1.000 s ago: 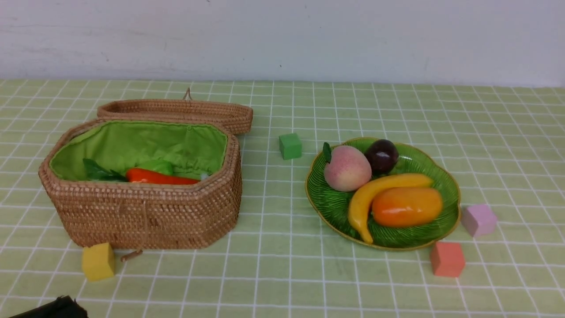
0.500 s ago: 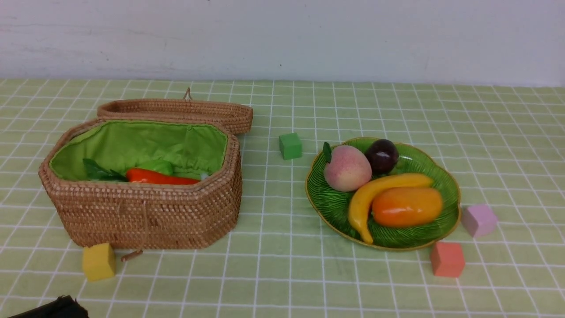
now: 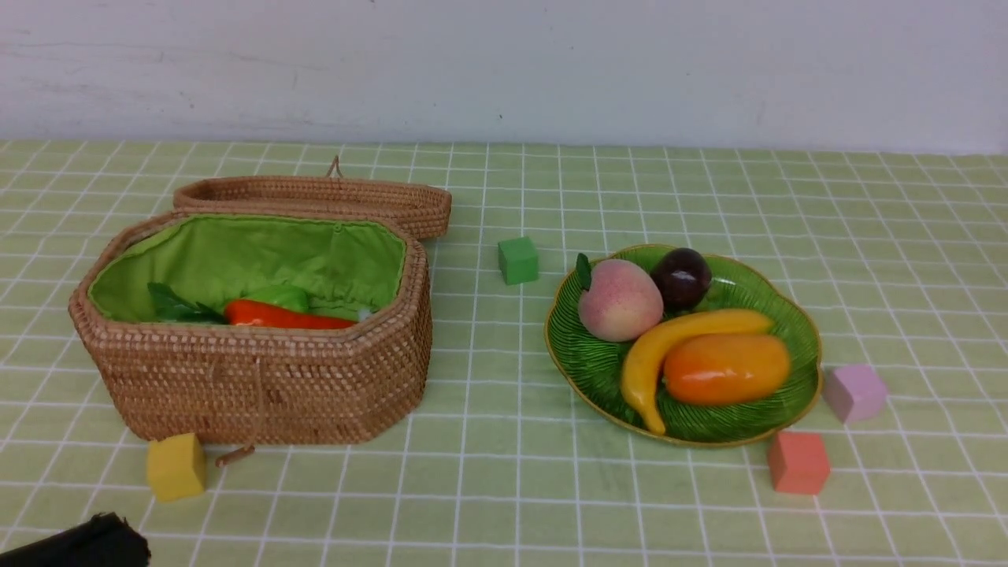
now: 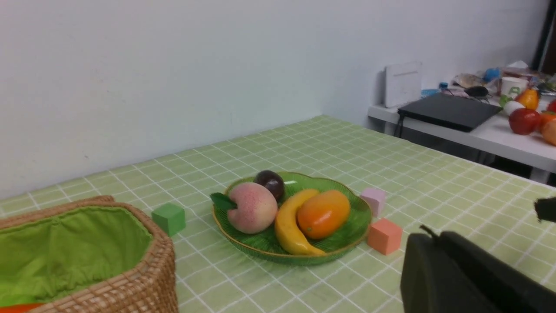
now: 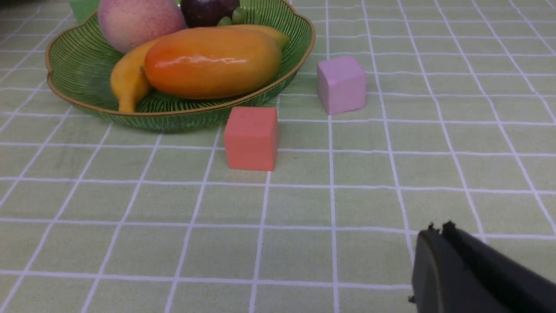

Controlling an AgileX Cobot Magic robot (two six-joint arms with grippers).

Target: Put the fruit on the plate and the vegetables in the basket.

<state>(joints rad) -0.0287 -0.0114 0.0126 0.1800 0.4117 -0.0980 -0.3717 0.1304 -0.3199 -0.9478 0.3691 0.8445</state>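
Observation:
The green leaf-shaped plate [image 3: 591, 362] sits right of centre and holds the fruit: a pink peach [image 3: 619, 300], a dark mangosteen [image 3: 681, 277], a yellow banana [image 3: 669, 342] and an orange mango [image 3: 726, 368]. The wicker basket [image 3: 260, 386] stands open on the left, its lid [image 3: 315, 197] laid back behind it. Inside it lie an orange-red pepper [image 3: 283, 316], a light green gourd [image 3: 279, 297] and dark green leaves [image 3: 177, 309]. My left gripper [image 4: 428, 237] is shut and empty, high at the near left corner [image 3: 110, 531]. My right gripper [image 5: 438, 229] is shut and empty, near the table in front of the plate [image 5: 173, 115].
Small cubes lie around: green [image 3: 517, 261] between basket and plate, yellow [image 3: 176, 466] at the basket's front, salmon [image 3: 798, 462] and pink [image 3: 854, 391] beside the plate. A side table with a laptop [image 4: 451, 111] stands beyond the right edge.
The dark tip of my left gripper at the bottom left corner of the front view has shifted slightly. The basket, plate and their contents have not moved.

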